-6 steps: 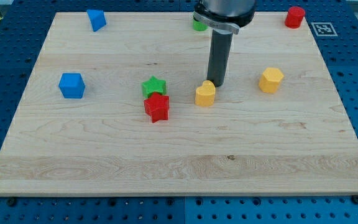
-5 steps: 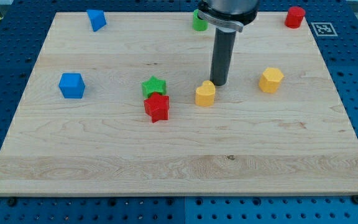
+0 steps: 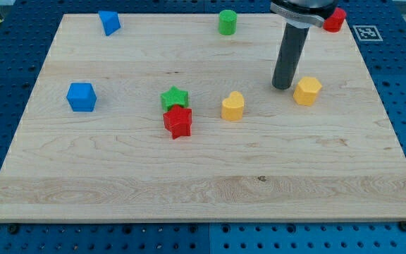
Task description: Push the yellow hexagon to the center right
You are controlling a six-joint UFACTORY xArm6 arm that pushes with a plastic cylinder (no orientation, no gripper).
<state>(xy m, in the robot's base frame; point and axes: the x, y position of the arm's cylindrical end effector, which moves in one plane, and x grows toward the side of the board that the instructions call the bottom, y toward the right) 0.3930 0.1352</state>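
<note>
The yellow hexagon [image 3: 307, 90] lies on the wooden board [image 3: 203, 183], right of the middle. My tip [image 3: 282, 87] rests on the board just to the hexagon's left, close beside it; I cannot tell if they touch. A second yellow block [image 3: 233, 106], heart-shaped, lies left of my tip, apart from it.
A green star [image 3: 175, 97] and a red star [image 3: 178, 121] sit touching left of centre. A blue cube [image 3: 81, 97] is at the left, a blue wedge-like block [image 3: 108, 22] at top left, a green cylinder [image 3: 227, 22] at top middle, a red cylinder [image 3: 335, 20] at top right.
My tip has moved to the view's right, from beside the rounded yellow block to just left of the yellow hexagon. The blocks have not moved.
</note>
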